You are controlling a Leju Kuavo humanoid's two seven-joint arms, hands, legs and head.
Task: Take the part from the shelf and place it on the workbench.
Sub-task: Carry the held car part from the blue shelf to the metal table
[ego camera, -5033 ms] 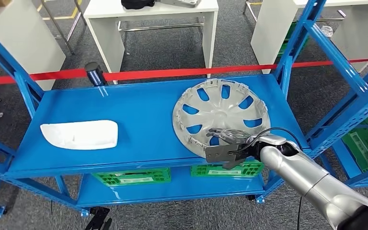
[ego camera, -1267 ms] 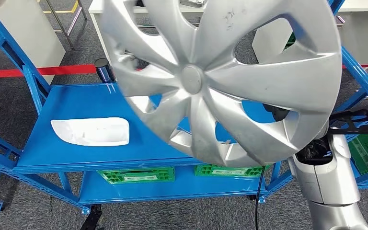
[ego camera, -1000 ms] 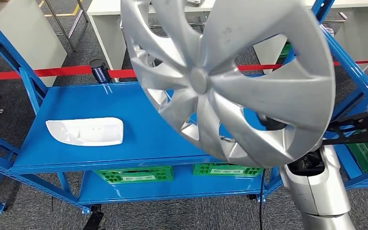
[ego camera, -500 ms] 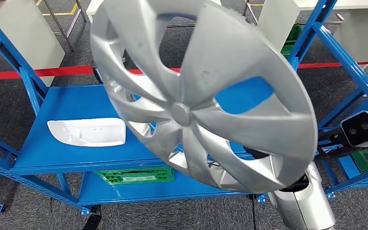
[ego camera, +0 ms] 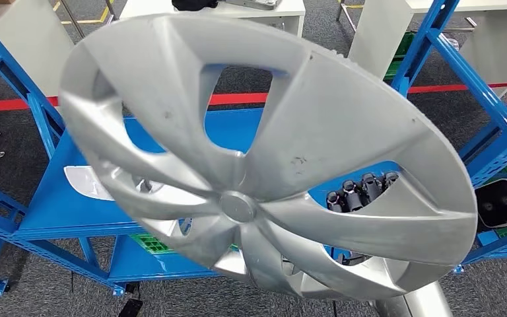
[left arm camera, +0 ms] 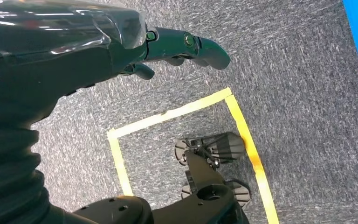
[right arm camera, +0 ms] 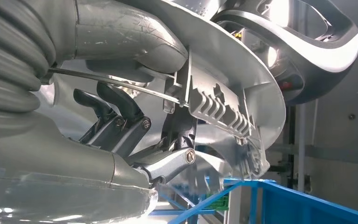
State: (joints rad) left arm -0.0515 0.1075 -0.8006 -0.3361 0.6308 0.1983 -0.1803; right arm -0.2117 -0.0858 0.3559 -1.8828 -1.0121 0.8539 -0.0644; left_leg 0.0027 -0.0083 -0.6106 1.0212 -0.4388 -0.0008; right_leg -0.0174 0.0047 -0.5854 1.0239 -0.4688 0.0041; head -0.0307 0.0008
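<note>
Tilting flatter than half a second earlier, the hubcap hung clear of the blue shelf; right hand fingers gripped its rim; left hand hung empty, fingers loosely apart; bench placement remained.

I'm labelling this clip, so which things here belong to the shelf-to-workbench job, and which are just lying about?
Part of the job:
- silver hubcap, held up close to the head camera
- right robot hand gripping it
- blue shelf

Just lying about:
- white plastic part on the shelf
- green crates
- red tape
- left robot hand, idle
</note>
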